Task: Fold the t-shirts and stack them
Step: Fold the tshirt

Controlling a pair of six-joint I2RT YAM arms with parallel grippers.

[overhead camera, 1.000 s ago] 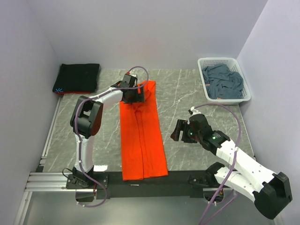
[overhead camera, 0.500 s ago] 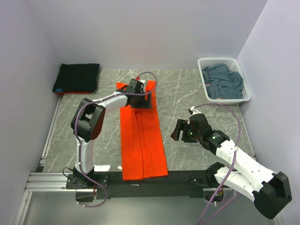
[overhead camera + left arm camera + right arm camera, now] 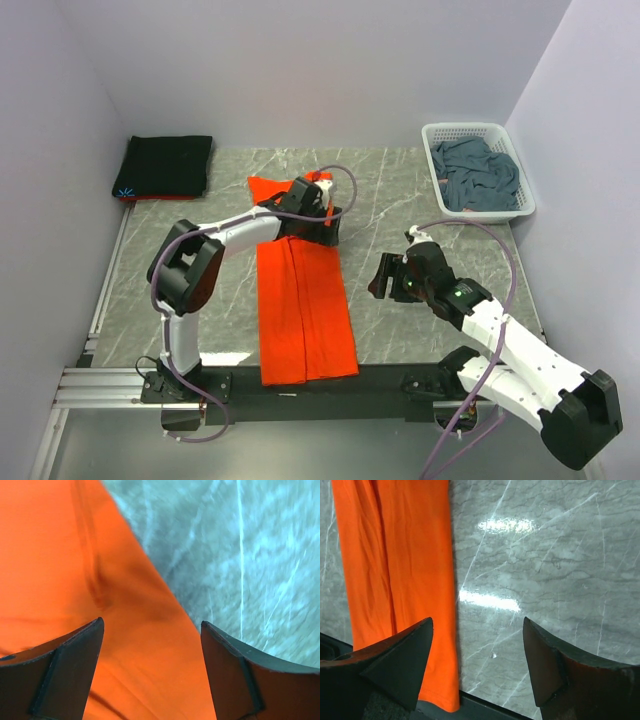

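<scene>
Marble-pattern table [image 3: 400, 200] carries the orange t-shirt [image 3: 305, 310], folded lengthwise into a strip at centre, far end rumpled. We note L gripper [image 3: 151, 624] above that far end, jaws apart, nothing held. R gripper [image 3: 478, 621] is also spread, over bare table right of the strip. Risk: if L pinches the top layer only, the fold may open; a one-sided pull w/o R could skew the strip. Black t-shirt [image 3: 168, 165] lies folded at far-left corner; blue-grey t-shirt [image 3: 478, 178] sits in white basket [image 3: 465, 128].
</scene>
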